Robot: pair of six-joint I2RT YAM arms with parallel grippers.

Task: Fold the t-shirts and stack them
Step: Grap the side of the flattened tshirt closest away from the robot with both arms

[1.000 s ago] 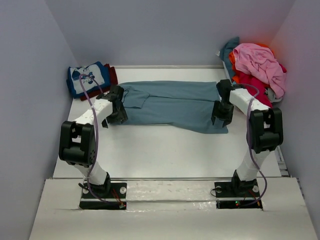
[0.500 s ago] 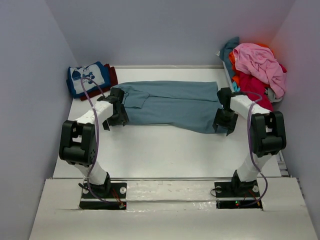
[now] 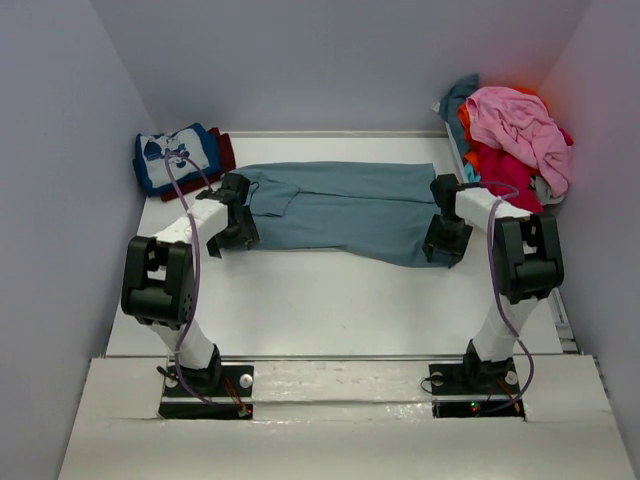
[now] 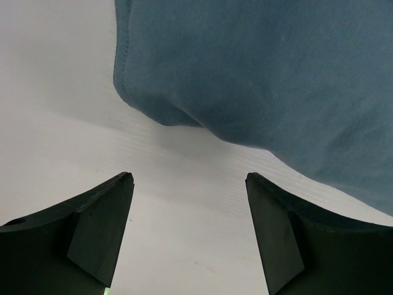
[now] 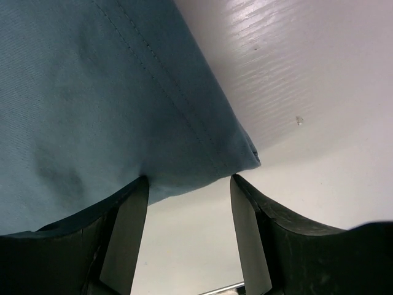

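A plain slate-blue t-shirt point(image 3: 340, 208) lies flat across the middle of the table, folded into a long band. My left gripper point(image 3: 236, 226) is at its left end, open; in the left wrist view point(image 4: 189, 176) the bare table shows between the fingers and the shirt's rounded edge point(image 4: 258, 80) lies just ahead. My right gripper point(image 3: 444, 238) is at the shirt's right near corner, also open. The hemmed corner point(image 5: 110, 92) reaches the tip of its right finger, and nothing is clamped between the jaws point(image 5: 189, 179).
A folded blue tee with white cartoon print point(image 3: 178, 155) lies on a dark red one point(image 3: 227, 150) at the back left. At the back right is a heap of pink point(image 3: 515, 120), red point(image 3: 510, 165), orange point(image 3: 465, 120) and teal point(image 3: 460, 95) tees. Grey walls close in on three sides.
My right gripper has slid a little toward the near side along the shirt's right edge, and its jaws have widened slightly. The left gripper has hardly moved.
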